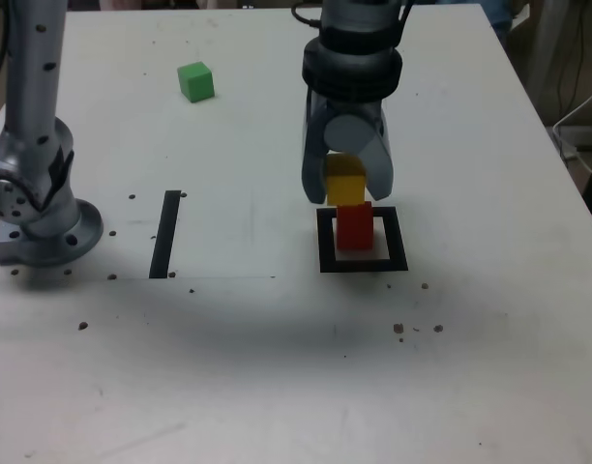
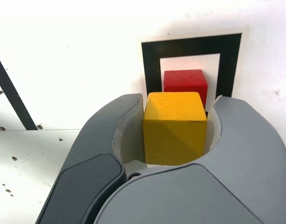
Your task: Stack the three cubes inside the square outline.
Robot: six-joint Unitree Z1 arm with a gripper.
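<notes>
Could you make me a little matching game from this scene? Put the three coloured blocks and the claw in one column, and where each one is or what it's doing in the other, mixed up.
Things:
1. red cube
2. yellow cube
3. green cube
4. gripper

Places or states:
A. alone on the table, far from the square outline
B. shut on a cube
C. standing inside the square outline
D. held between the jaws, above another cube

Pairs: 1-C, 2-D, 3-A, 4-B
</notes>
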